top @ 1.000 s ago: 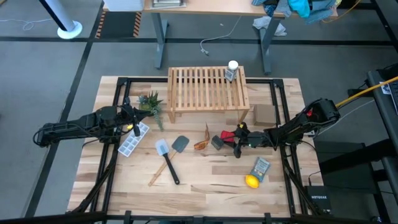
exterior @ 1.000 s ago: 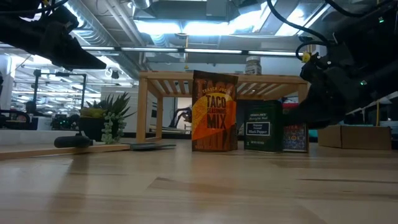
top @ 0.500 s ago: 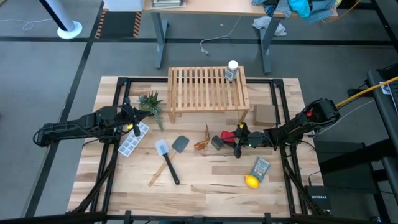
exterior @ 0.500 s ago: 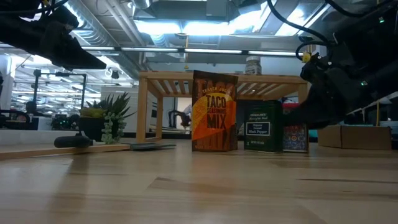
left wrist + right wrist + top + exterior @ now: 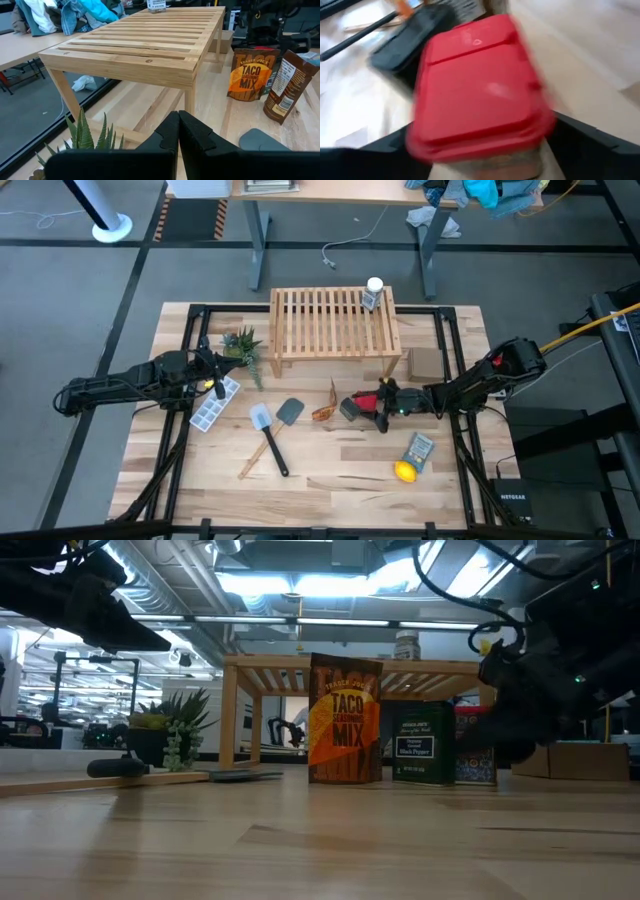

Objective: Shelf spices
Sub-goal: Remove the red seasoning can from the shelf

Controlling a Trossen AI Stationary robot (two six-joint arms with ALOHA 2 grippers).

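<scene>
The right gripper nearly hides the small red-lidded spice box; its fingers straddle it, grip unclear. The black box and amber taco-mix packet crowd its left. Farther back, the slatted wooden shelf holds only the white-capped bottle. Far left, the left gripper waits, closed.

Light slatted-wood shelf, glossy packet

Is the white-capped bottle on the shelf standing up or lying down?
Standing up. The bottle sits upright on the shelf, white cap on top, at its far right corner.
</scene>
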